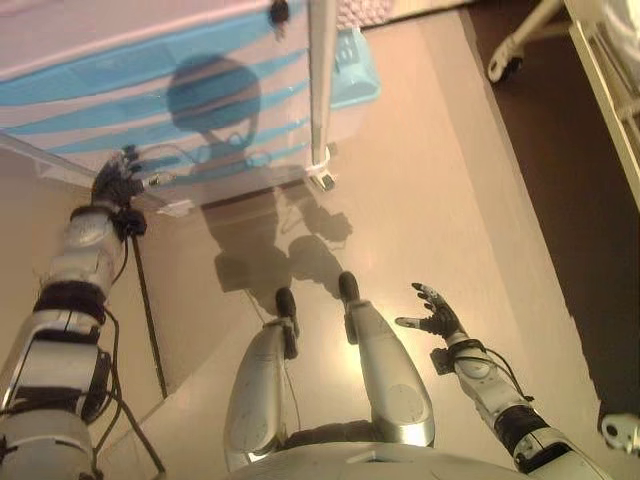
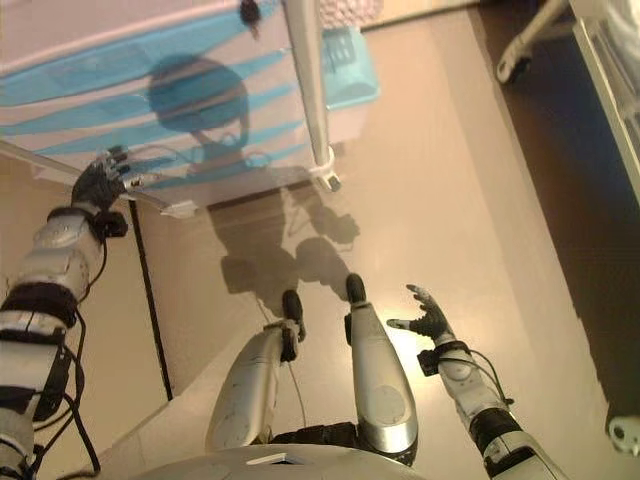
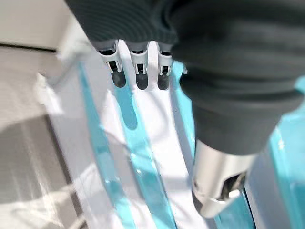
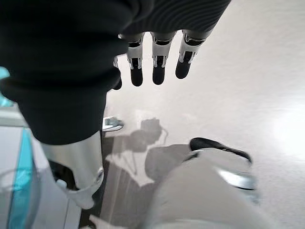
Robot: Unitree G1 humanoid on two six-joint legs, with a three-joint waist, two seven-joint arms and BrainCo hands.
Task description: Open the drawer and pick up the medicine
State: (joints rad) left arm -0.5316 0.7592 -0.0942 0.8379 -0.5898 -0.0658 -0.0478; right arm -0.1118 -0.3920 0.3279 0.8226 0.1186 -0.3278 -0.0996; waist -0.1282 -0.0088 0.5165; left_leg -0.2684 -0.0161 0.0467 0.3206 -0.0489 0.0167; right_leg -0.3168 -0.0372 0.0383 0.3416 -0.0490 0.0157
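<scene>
My left robot hand at the drawer unit, medicine not visible
My left robot hand (image 1: 118, 180) reaches the white and blue drawer unit (image 1: 200, 110) with relaxed fingers, gripping nothing; my right robot hand (image 1: 434, 315) hangs released over the floor (image 1: 450, 180)

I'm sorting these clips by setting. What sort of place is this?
Probably a hospital-style room or a mock-up of one, though I can't be sure: a white plastic drawer unit with blue drawer fronts, a metal pole beside it, and a castered furniture leg on smooth flooring.
</scene>
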